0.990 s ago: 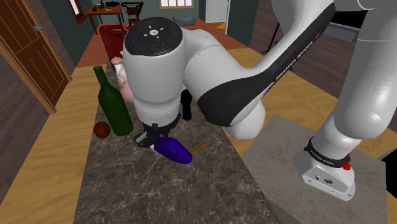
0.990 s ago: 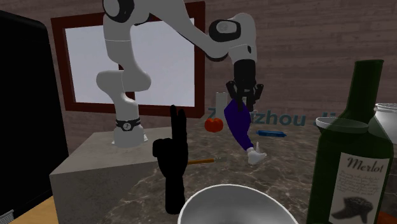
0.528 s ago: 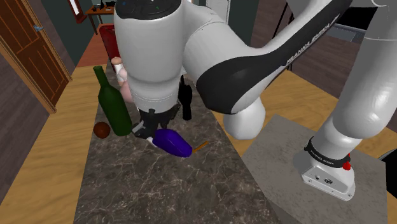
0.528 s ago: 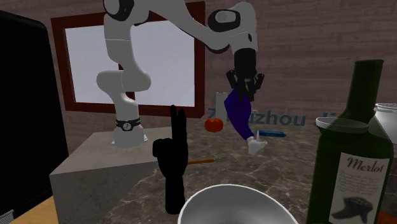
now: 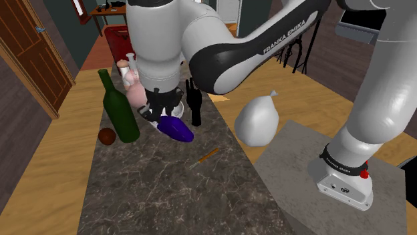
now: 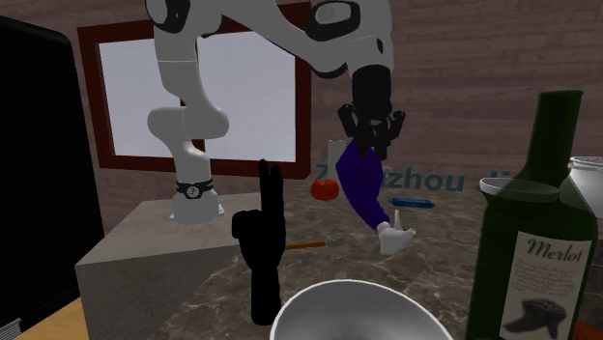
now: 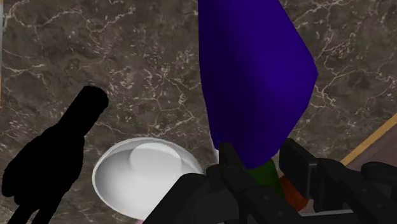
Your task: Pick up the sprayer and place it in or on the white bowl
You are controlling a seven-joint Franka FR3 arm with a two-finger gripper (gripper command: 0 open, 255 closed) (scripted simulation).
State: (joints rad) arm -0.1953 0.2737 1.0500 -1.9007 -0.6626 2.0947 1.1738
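My gripper point(image 6: 369, 140) is shut on the sprayer point(image 6: 360, 188), a purple bottle that hangs tilted above the marble table, its white nozzle point(image 6: 394, 237) lowest. In the shoulder view the sprayer point(image 5: 175, 128) slants out below the gripper point(image 5: 160, 113), between the green bottle and the black hand figure. In the wrist view the fingers of the gripper point(image 7: 264, 168) clasp the sprayer point(image 7: 254, 83) by its purple body. The white bowl point(image 7: 146, 175) lies on the table below, beside the sprayer's body. That bowl point(image 6: 358, 309) is nearest the camera in the second exterior view.
A tall green wine bottle point(image 5: 119, 110) and a brown ball point(image 5: 107, 136) stand at the shoulder view's left. A black hand figure point(image 5: 194, 103) rises next to the bowl. An orange pencil point(image 5: 204, 157) lies mid-table. A pink vase point(image 5: 133, 90) sits behind the gripper.
The gripper has carried the sprayer upward and farther across the table, away from the stand and toward the bowl. The arm has swung with it.
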